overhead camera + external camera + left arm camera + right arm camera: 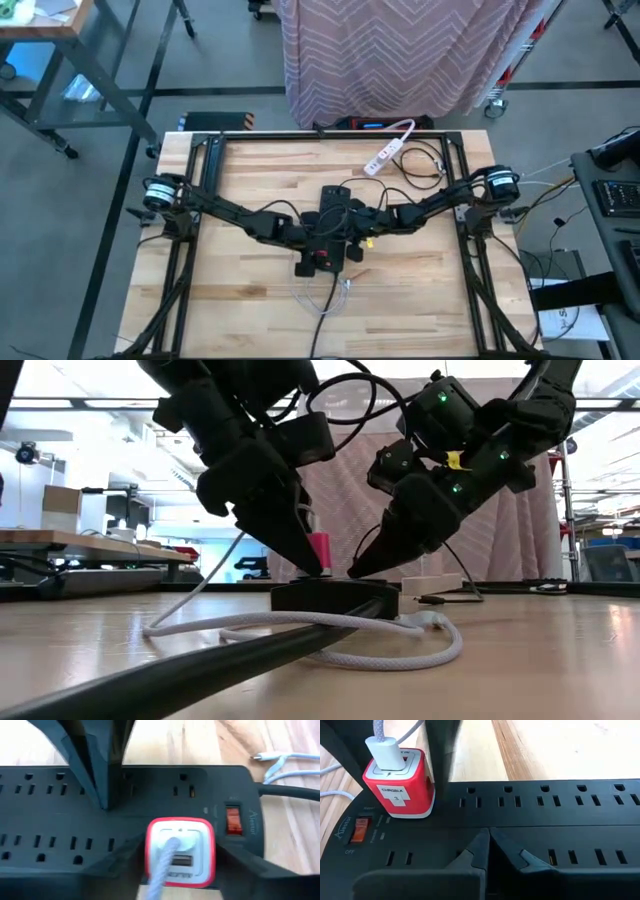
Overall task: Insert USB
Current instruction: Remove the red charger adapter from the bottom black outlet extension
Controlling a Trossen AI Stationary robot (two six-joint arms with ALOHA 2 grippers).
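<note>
A black power strip [337,196] lies mid-table, its switch end nearest. A red-and-white USB charger [180,852] [400,785] stands plugged into it beside the red switch [233,819]. A white braided cable [162,867] ends in a plug [385,750] seated in the charger's top. My left gripper [318,568] reaches down around the charger, closing on it. My right gripper [488,842] [352,572] is shut, its tips on the strip's top farther along. My left gripper has the charger between its two fingers [125,857], one at each of two opposite side walls [431,775]. It comes from above, slanting in from the table's left. The charger stays upright in the strip, the cable rising between the fingers. My right gripper presses its shut fingertips [102,795] down on the strip's top face [485,827], between outlet rows. It slants down from the table's right. The strip lies flat on the table.
The white cable [300,622] loops on the table near the strip, and the strip's thick black cord [150,680] runs to the near edge. A loose connector [270,756] lies beside the switch end. A white power strip [388,152] and black wire [425,165] sit far right.
</note>
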